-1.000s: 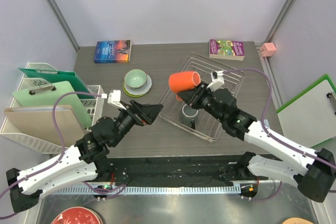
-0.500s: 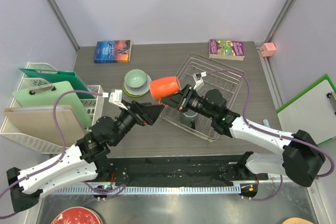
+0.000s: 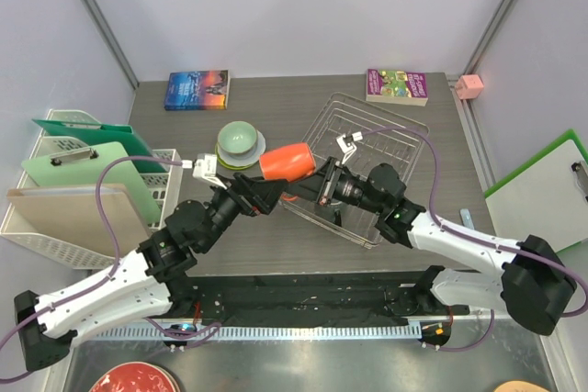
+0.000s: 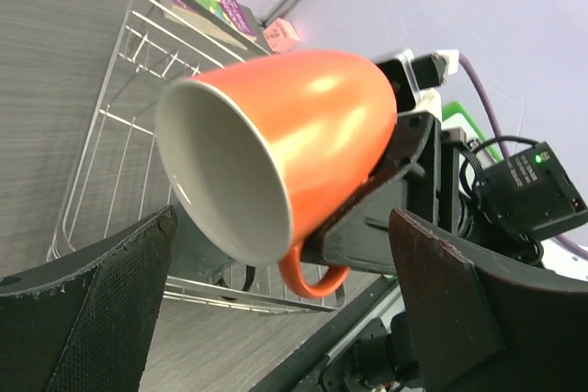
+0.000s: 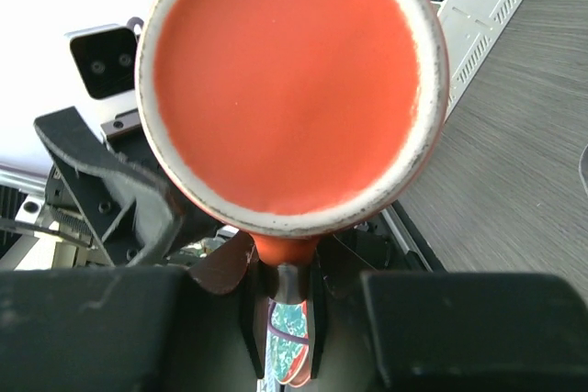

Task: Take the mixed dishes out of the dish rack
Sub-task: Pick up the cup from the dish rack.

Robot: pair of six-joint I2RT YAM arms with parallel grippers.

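MID-AIR HANDOVER: the orange mug (image 3: 288, 162) hangs above the tabletop, clear of the wire dish rack (image 3: 404, 126), just off the rack's 9 o'clock edge and at about 4 o'clock from the mint-green bowl (image 3: 238, 140), which sits on its plates.

The right gripper (image 3: 317, 181) is clenched on the mug's handle. Its wrist view shows the orange loop pinched between both fingers, with the mug's base facing the lens.

The left gripper (image 3: 268, 192) is spread wide & grasps nothing. In top view the mug lies at approx 1 o'clock from its tips, very near. In the left wrist view the mug body sits in the gap between the two padded fingers (image 4: 87, 309), touching neither as far as can be seen.

Key geometry: the mug's long axis runs roughly 8-to-2 o'clock in top view, with the mouth toward the left arm, the base toward the right arm, and the handle on the underside.

Judgement: the left arm is the receiver & the nearer free hand. A take calls for its fingers to close across the mug's wall or rim, w/ the axis kept between them, before the right lets go of the handle. Risk: a glazed, tapering wall gripped off-centre could slip or roll.
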